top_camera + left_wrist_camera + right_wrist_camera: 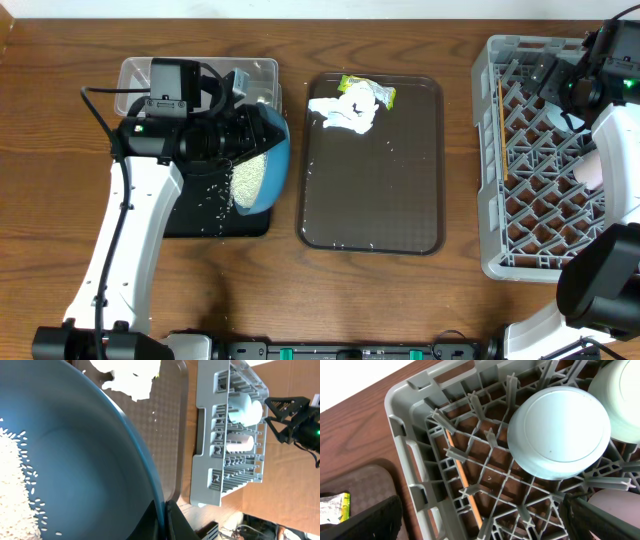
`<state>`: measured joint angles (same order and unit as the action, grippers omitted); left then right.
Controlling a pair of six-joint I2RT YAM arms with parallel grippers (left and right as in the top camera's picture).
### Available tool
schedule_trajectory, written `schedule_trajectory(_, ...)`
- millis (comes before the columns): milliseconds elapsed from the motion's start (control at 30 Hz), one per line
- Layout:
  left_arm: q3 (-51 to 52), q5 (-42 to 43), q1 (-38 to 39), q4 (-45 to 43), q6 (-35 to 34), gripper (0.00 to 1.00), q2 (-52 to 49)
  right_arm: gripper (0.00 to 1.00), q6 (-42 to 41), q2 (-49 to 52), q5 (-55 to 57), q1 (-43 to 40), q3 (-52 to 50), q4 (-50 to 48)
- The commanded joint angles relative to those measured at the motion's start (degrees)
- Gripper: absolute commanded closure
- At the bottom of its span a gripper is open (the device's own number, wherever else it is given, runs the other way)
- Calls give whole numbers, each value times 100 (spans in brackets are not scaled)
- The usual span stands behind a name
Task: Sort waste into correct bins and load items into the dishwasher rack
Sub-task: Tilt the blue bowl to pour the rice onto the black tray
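Overhead view. The left arm crossed the left third of the frame and held a tilted deep-blue dish above the black tray. Together they blocked that tray and most of the clear tub above it.

At centre, the brown serving tray lay bare over its lower two thirds. Crumpled tissue and a wrapper crowded its top edge.

A narrow strip of bare table separated it from the grey rack at the right. The right arm hung over the rack's right side. In the right wrist view an upturned pale bowl covered several cells.
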<state>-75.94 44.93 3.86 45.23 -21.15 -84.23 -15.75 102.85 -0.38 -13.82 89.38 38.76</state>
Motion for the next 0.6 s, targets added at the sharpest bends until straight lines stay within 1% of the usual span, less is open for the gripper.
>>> schedule_trajectory(0,153,249,-72,-17,138,94,92,1,-48,-94,37,-35,7,4)
schedule_trajectory(100,269,326,-214,-44,138,94,92,1,-50,-94,37,-35,7,4)
schedule_trajectory(167,330,566,-341,-83,157,94,92,1,-50,-94,35,-35,7,4)
schedule_trajectory(267,345,960,-533,-83,378,94,92,1,-48,-94,37,-35,7,4)
schedule_trajectory(433,348,1346,-686,-68,505,94,94,1,-50,-94,37,-35,7,4)
schedule_trajectory(567,348,1449,-767,-9,505,94,94,1,-50,-94,37,-35,7,4)
